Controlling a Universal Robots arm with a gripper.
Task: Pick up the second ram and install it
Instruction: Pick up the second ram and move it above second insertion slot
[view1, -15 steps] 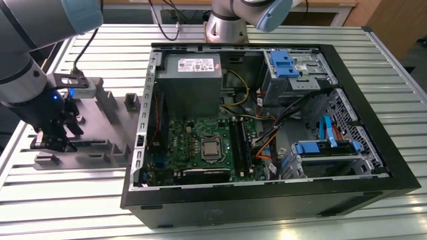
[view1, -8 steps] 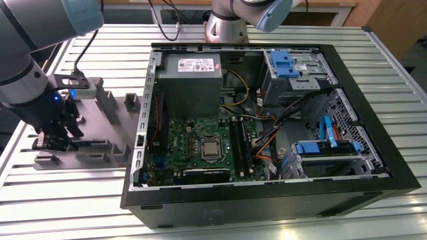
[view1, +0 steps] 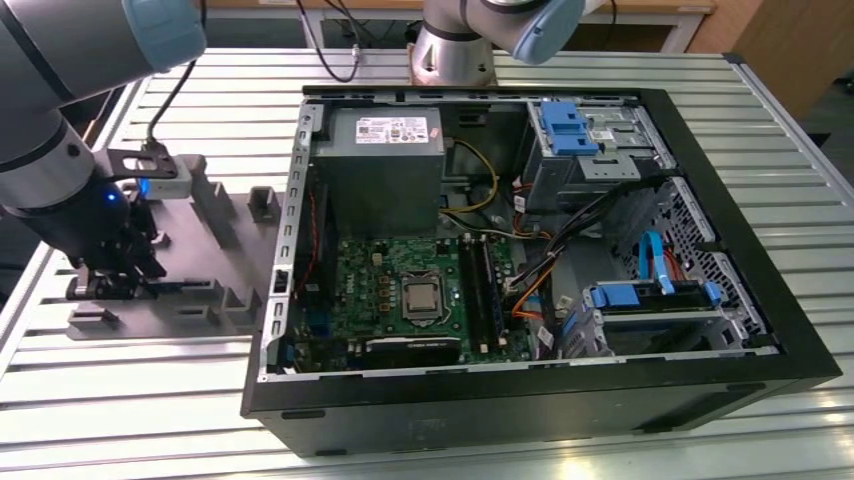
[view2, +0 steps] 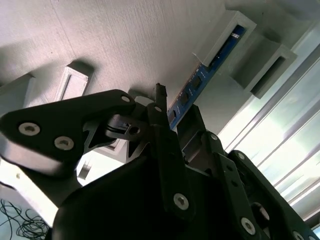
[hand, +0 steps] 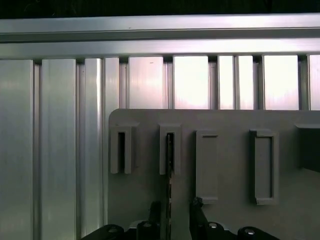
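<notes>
**Gripper straddles the second ram in its holder slot**

The second ram (hand: 170, 160) stands on edge in a slot of the grey slotted holder (hand: 225, 120). In the second wrist view the ram (view2: 200, 80) shows as a bluish strip with black chips. The gripper (hand: 175, 205) has a finger on each side of the board, jaws apart and not yet pinching it. In the exterior view the gripper (view1: 114, 280) hangs over the holder (view1: 214, 215) at the frame's middle left. The holder lies on the slatted aluminium table (view1: 134, 400), beside the open computer case (view1: 747, 300) with its green motherboard (view1: 387, 275).

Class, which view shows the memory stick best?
The second wrist view: the memory stick shows its face and chips. The first wrist view catches its thin edge; in the exterior view the arm covers it.
</notes>
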